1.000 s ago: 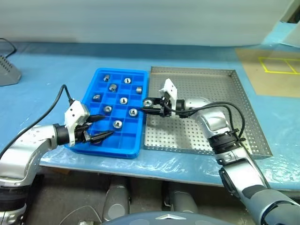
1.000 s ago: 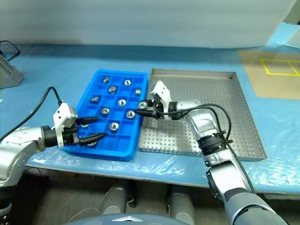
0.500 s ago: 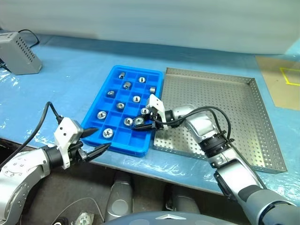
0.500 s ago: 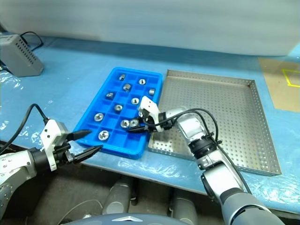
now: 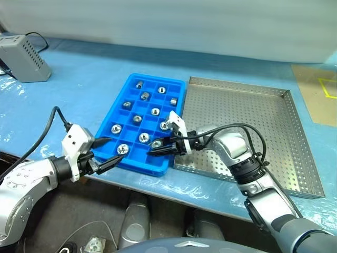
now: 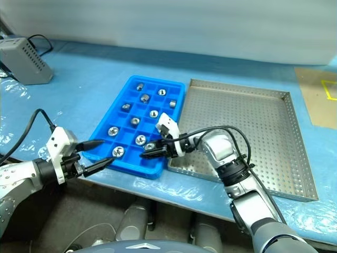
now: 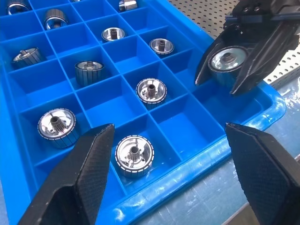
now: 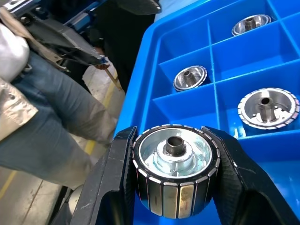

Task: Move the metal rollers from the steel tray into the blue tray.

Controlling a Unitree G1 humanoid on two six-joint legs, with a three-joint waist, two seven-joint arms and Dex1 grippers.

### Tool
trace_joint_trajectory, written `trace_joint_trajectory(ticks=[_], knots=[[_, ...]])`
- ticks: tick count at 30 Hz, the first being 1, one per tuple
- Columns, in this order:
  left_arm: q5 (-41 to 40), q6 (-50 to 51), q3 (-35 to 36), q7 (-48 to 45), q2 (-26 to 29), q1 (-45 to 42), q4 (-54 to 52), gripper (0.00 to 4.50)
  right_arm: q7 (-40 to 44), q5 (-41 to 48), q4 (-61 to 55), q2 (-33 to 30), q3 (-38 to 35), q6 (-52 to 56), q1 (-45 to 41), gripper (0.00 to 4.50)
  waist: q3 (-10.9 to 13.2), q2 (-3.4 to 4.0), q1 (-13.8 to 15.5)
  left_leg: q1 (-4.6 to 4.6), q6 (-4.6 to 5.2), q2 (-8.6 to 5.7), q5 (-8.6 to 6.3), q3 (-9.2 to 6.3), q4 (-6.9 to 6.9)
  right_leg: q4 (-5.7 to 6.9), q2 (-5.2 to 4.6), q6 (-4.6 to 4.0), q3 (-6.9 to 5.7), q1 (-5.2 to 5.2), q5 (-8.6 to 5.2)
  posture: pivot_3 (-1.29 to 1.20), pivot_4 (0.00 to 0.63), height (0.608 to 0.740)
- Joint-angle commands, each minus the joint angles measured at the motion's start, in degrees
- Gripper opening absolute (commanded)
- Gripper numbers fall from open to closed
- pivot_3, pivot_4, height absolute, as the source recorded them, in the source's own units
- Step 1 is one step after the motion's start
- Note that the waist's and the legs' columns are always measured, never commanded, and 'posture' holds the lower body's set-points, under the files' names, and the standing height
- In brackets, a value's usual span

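Observation:
The blue tray (image 5: 132,117) lies left of the steel tray (image 5: 247,113), with several metal rollers (image 7: 150,90) sitting singly in its compartments. My right gripper (image 5: 154,147) reaches in from the right over the tray's near right compartments. It is shut on one roller (image 8: 176,164), clamped by its ribbed side between both fingers. This held roller (image 7: 228,60) hangs just above the dividers. My left gripper (image 7: 169,126) stands open at the tray's near left corner, holding nothing, with its fingertips (image 5: 110,139) close over the near rim.
A grey box (image 5: 23,52) with a cable sits at the back left of the blue-covered table. The table's front edge runs just below both trays. A tan board with yellow lines (image 5: 318,92) lies at the far right.
The camera has swung, shifting the whole picture. My right gripper has carried its roller from the blue tray's right rim toward the near compartments and lower. Both gripper states are unchanged.

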Motion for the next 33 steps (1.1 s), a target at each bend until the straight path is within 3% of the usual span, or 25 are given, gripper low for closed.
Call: trace_joint_trajectory(ticks=[1,2,10,18,26,33], knots=[[-0.53,-0.64,-0.73,-0.44,0.75,-1.52,0.26,4.00,-0.16,-0.31,-1.28,-0.27,-0.04,-3.84,0.84,1.70,-0.01,-0.01,-0.11,-0.01,-0.01,0.00,0.01,0.00,0.00,0.02,0.00,0.00,0.00,-0.01,0.00,0.30,0.150,0.740],[-0.51,-0.65,-0.93,-0.47,0.76,-1.73,0.37,4.00,-0.19,-0.32,-1.33,-0.40,0.05,-4.22,1.01,1.70,-0.01,-0.01,-0.14,0.00,-0.03,0.00,0.02,0.00,0.00,0.02,0.00,0.00,0.00,-0.01,0.00,0.30,0.150,0.740],[0.10,-1.16,-2.88,-1.12,0.81,-4.65,2.70,4.00,-0.17,-0.27,0.29,-1.28,0.54,-3.71,0.60,4.19,-0.02,-0.04,-0.24,0.23,-0.09,0.00,0.06,0.00,0.02,0.04,0.00,-0.01,-0.01,0.25,0.00,0.26,0.150,0.740],[2.01,-3.45,-8.75,-1.98,-0.87,-10.53,7.46,4.00,-2.16,0.79,0.17,-3.14,-4.30,-5.50,-0.30,4.19,-0.04,-0.07,-0.25,0.57,-0.09,-0.01,0.06,-0.01,0.02,0.04,-0.01,0.01,0.00,0.55,0.00,0.16,0.150,0.740],[13.83,-12.40,-23.81,-2.15,-11.09,-31.87,30.62,4.00,-17.97,1.05,-4.34,-4.55,-19.28,-6.99,6.33,4.19,-0.13,-0.16,-3.71,0.41,-0.46,-0.02,0.30,0.04,0.16,0.09,-0.01,-0.32,0.02,0.55,0.27,-0.06,0.150,0.740],[19.64,-23.03,-26.45,-2.82,-21.94,-48.66,53.85,4.00,-30.63,-1.40,-7.28,-3.43,-26.35,-10.75,11.71,4.19,-0.15,-0.19,-8.42,0.09,-0.42,0.00,0.31,0.01,0.20,0.10,0.05,-0.42,-0.01,0.27,0.33,-0.23,0.150,0.740]])
